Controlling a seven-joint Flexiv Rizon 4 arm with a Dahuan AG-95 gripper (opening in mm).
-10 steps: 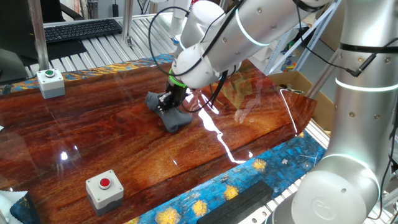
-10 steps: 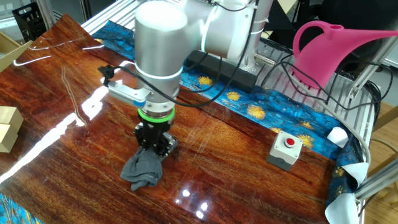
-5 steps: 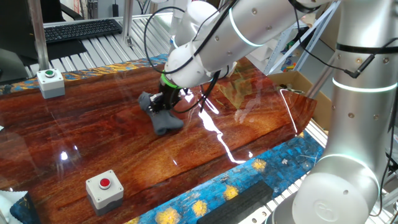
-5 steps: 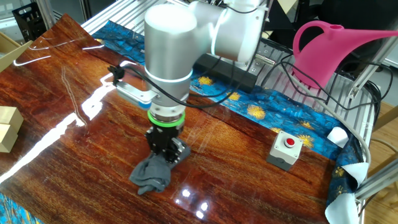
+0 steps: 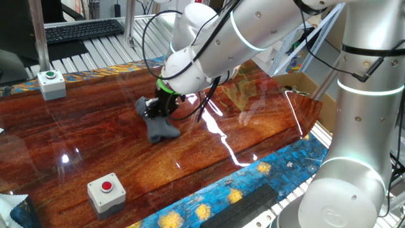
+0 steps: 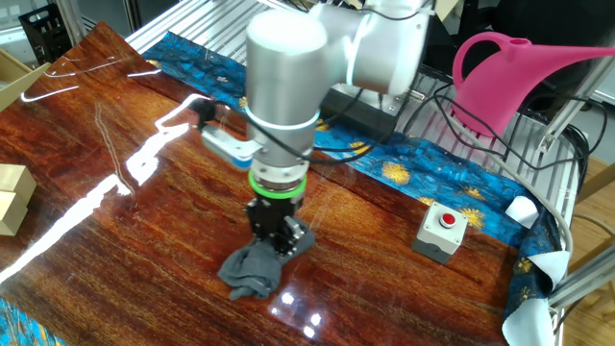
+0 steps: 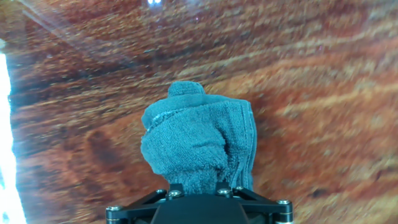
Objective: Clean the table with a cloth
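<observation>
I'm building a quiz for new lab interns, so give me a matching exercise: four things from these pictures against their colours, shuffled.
Things:
1. cloth
2. watering can
3. keyboard
4. table

Colours:
A. pink
B. reddish-brown
C. dark blue-grey
D. black

Pairs: 1-C, 2-A, 3-D, 4-B

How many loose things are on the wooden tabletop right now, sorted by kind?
Cloth: 1, pinched in the gripper and pressed on the table
Button boxes: 2, red-button box and green-button box
Wooden blocks: 1 stack at the edge
Total: 4
</observation>
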